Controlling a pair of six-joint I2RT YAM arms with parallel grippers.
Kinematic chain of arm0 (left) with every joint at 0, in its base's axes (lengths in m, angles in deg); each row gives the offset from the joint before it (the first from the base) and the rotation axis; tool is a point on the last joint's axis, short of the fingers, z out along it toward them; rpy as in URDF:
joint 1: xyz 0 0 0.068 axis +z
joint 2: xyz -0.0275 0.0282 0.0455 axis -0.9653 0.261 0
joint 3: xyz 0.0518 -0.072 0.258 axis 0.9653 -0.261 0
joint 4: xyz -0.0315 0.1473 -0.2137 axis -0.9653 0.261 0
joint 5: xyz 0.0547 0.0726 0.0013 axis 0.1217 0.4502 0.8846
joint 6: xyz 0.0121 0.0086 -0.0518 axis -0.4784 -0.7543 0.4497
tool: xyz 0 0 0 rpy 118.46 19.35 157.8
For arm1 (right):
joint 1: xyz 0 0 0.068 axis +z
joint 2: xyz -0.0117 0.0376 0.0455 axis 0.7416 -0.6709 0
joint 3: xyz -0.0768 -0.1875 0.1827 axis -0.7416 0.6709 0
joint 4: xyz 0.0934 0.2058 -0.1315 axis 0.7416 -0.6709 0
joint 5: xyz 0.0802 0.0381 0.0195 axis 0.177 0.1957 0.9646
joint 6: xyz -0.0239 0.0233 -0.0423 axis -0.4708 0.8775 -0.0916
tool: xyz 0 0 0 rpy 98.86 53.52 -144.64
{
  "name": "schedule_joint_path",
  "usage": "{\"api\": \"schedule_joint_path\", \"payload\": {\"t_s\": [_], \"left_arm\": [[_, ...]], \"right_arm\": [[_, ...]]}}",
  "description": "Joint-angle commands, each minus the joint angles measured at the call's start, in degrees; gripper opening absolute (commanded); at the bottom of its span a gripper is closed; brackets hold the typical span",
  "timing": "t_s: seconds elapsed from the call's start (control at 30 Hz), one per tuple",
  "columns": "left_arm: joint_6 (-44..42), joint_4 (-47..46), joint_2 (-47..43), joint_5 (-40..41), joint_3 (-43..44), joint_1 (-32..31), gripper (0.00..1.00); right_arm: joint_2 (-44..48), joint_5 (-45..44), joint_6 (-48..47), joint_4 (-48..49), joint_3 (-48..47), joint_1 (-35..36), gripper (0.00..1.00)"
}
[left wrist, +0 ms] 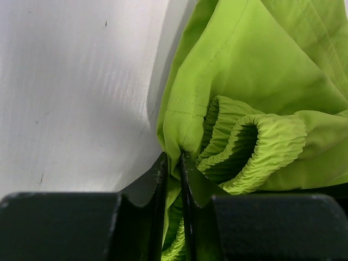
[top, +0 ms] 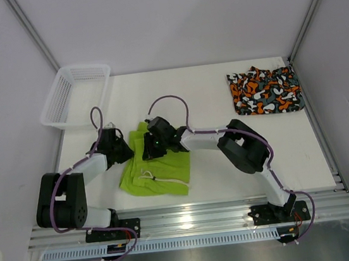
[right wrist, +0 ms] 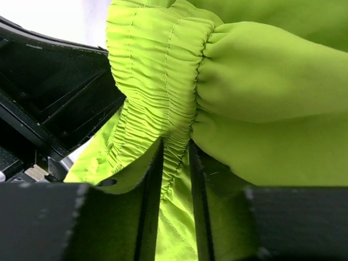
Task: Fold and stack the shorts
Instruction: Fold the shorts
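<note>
Top external: lime green shorts (top: 156, 164) lying by table's (top: 231, 174) near edge. Left gripper (left wrist: 174, 160) pinching hem (left wrist: 182, 103), right gripper (right wrist: 176, 149) pinching elastic waistband (right wrist: 163, 81), both nearly shut. Fabric looking light, limp; waistband giving surest hold.

- We can read no text, label, brand, number or sign in any of the three views.
- The lime green fabric shorts (left wrist: 244, 81) show us only seams, a gathered waistband and a white drawstring.
- The print on the orange, black, grey and white camo shorts (top: 265, 90) is blotches, not letters.
</note>
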Motion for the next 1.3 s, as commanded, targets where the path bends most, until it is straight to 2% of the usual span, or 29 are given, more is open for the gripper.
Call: {"api": "schedule_joint_path", "payload": {"t_s": [0.0, 0.13, 0.2, 0.23, 0.3, 0.33, 0.37, 0.43, 0.47, 0.57, 0.73, 0.83, 1.07, 1.17, 1.2, 1.27], "left_arm": [[-0.74, 1.13, -1.71, -1.8, -0.83, -0.29, 0.18], [-0.56, 2.71, -3.12, -1.54, 0.14, -0.29, 0.18], [-0.3, 3.94, -4.87, -0.92, 0.4, -0.2, 0.23], [-0.21, 4.38, -5.49, -0.14, 0.67, -0.2, 0.25], [-0.04, 5.61, -7.51, 0.83, 1.02, -0.11, 0.35], [0.05, 5.88, -8.04, 1.27, 1.28, 0.06, 0.41], [0.49, 6.49, -9.09, 2.06, 1.2, 0.15, 0.53], [0.93, 6.59, -10.24, 2.24, 1.02, 0.41, 0.62], [1.11, 6.67, -10.76, 2.24, 0.93, 0.41, 0.67], [1.55, 6.15, -12.79, 1.46, 0.58, 0.33, 0.71], [0.76, 4.13, -15.6, -1.36, 0.32, 0.06, 0.72], [0.32, 2.81, -16.13, -2.94, 0.23, -1.08, 0.72], [0.32, 0.17, -15.96, -3.12, 1.37, -6.87, 0.69], [-0.3, 0.78, -12.62, -1.72, 4.09, -10.3, 0.7], [-0.21, 0.78, -11.66, -1.54, 4.44, -10.57, 0.7], [-0.04, 0.26, -8.77, -1.27, 5.32, -10.92, 0.72]], "right_arm": [[0.05, -1.45, 1.31, 2.84, 2.87, -1.15, 0.3], [2.42, -0.48, 1.23, 3.89, 4.97, -2.47, 0.42], [4.35, -1.45, 0.96, 4.07, 6.64, -2.64, 0.48], [6.27, -1.54, 0.44, 3.81, 7.08, -3.17, 0.55], [8.57, -1.01, -0.26, 3.81, 8.49, -3.7, 0.65], [10.93, -0.75, -1.4, 3.81, 8.93, -3.96, 0.75], [12.26, -0.22, -2.28, 3.89, 9.37, -4.05, 0.79], [16.2, -0.83, -5.17, 2.67, 10.34, -4.05, 0.89], [17.36, -0.83, -6.15, 1.79, 10.51, -4.23, 0.9], [22.35, 0.22, -7.83, 0.03, 12.62, -5.97, 0.91], [30.89, 1.01, -7.83, 0.03, 22.19, -11.25, 0.91], [35.55, 1.71, -8.26, -0.15, 27.63, -16.69, 0.89], [36.53, 5.93, -9.06, 2.05, 34.24, -22.68, 0.88], [34.69, 7.95, -9.41, 3.27, 34.6, -23.91, 0.92], [34.07, 8.3, -9.32, 3.54, 34.69, -24.35, 0.95], [32.4, 9.44, -9.06, 4.51, 35.12, -24.7, 0.96]]}}
